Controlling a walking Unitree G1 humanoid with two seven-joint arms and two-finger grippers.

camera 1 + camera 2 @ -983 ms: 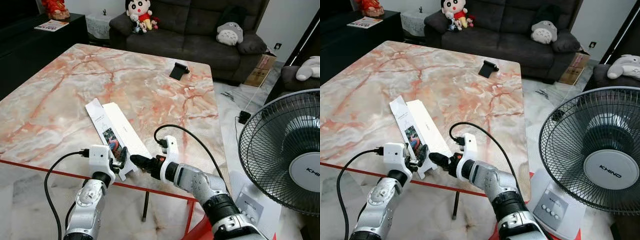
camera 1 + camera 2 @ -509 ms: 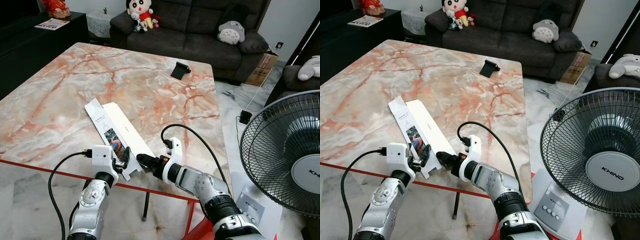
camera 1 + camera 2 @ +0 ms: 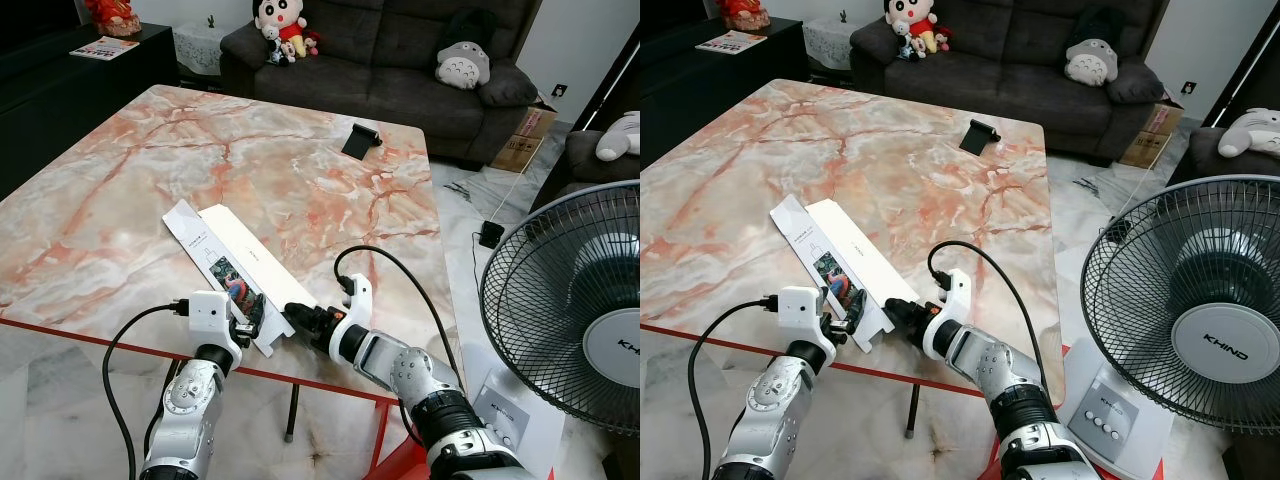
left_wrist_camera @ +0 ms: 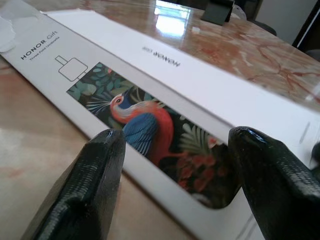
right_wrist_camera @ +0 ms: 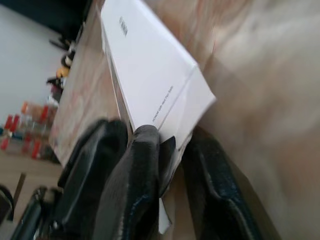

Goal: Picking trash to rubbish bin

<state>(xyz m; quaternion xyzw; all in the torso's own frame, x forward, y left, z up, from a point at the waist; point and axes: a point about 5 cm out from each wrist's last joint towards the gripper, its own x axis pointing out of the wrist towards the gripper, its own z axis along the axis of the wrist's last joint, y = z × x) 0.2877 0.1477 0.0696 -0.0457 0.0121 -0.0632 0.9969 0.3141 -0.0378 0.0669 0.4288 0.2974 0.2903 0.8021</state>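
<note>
Marble in pink and white tops the table (image 3: 150, 180), which has a red near edge; a dark sofa (image 3: 400, 60) with soft toys stands at the far side and a standing fan (image 3: 565, 300) is on the right. Seen from the left eye, a long flattened white box (image 3: 228, 272) printed with a bird picture lies near the table's near edge, its near end just short of that edge. The left gripper (image 3: 248, 322) sits at the box's near end, and the right gripper (image 3: 300, 318) reaches in from the right to the same end.

From the right eye, a small black stand (image 3: 977, 133) rests far across the table, well apart from the box.

Along the left wrist, two black fingers (image 4: 95, 180) are spread wide on either side of the bird print, which lies between them without being squeezed.

Along the right wrist, the black fingers (image 5: 137, 175) are closed together, pinching the white corner flap of the box.
</note>
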